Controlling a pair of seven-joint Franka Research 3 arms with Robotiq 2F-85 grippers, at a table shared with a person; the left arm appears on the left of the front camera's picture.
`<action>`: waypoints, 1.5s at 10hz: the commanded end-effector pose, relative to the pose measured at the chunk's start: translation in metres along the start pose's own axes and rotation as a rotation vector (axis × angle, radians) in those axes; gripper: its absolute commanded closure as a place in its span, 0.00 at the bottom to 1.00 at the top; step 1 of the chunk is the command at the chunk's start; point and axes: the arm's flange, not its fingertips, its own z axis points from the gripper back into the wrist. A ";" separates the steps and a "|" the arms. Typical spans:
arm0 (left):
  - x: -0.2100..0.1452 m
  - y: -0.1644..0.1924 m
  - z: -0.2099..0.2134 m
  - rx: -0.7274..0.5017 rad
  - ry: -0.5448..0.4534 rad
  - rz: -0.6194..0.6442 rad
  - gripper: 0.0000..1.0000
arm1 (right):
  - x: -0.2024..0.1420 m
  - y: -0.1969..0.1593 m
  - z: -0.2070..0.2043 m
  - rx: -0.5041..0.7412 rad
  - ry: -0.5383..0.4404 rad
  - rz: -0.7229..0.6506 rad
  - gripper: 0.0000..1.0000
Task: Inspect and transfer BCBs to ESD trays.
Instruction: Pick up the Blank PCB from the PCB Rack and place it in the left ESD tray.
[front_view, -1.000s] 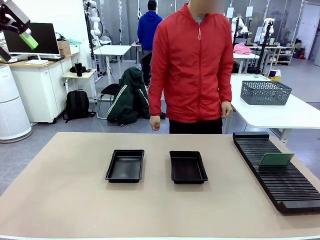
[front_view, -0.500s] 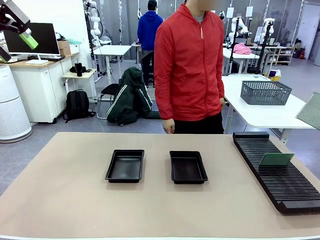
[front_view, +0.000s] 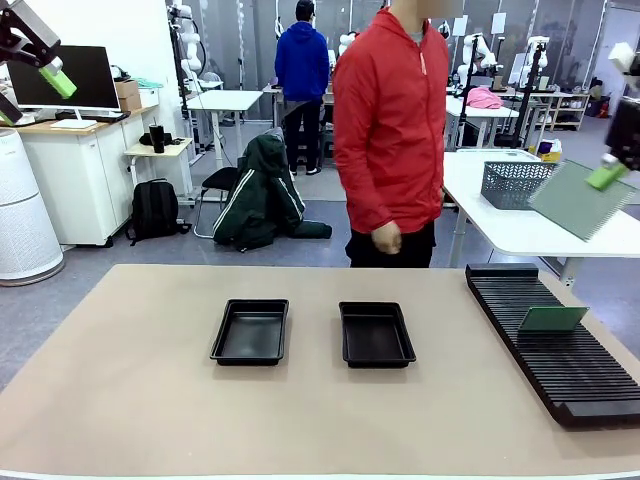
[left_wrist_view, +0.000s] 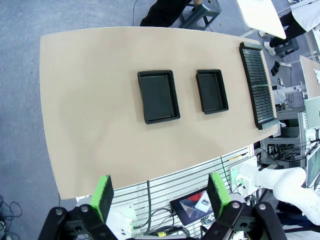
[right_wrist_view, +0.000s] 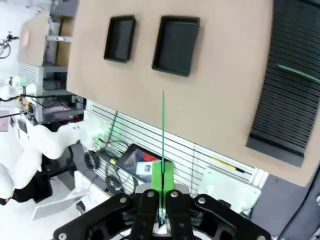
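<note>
my right claw (right_wrist_view: 162, 182) grips a bcb (front_view: 583, 200) up high; my left claw (left_wrist_view: 160, 192) hangs spread wide.
beneath, the tan table (front_view: 130, 400) bears two black esd trays (front_view: 250, 331) (front_view: 376, 334) side by side and a ribbed rack (front_view: 570, 370) with another bcb (front_view: 552, 319); a person in red (front_view: 390, 130) stands beyond.

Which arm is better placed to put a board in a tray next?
Right. The right tool is shut on a board in the air; the left tool is open and empty. Both trays lie empty.
</note>
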 end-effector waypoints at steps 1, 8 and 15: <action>-0.001 0.001 0.000 0.007 0.006 0.002 0.00 | 0.018 0.015 -0.017 0.071 -0.049 -0.022 0.98; -0.001 0.001 0.000 0.007 0.006 0.002 0.00 | 0.108 0.097 -0.168 0.266 -0.026 0.023 0.98; -0.001 0.001 0.000 0.007 0.006 0.002 0.00 | 0.157 0.169 -0.378 0.404 -0.026 -0.015 0.98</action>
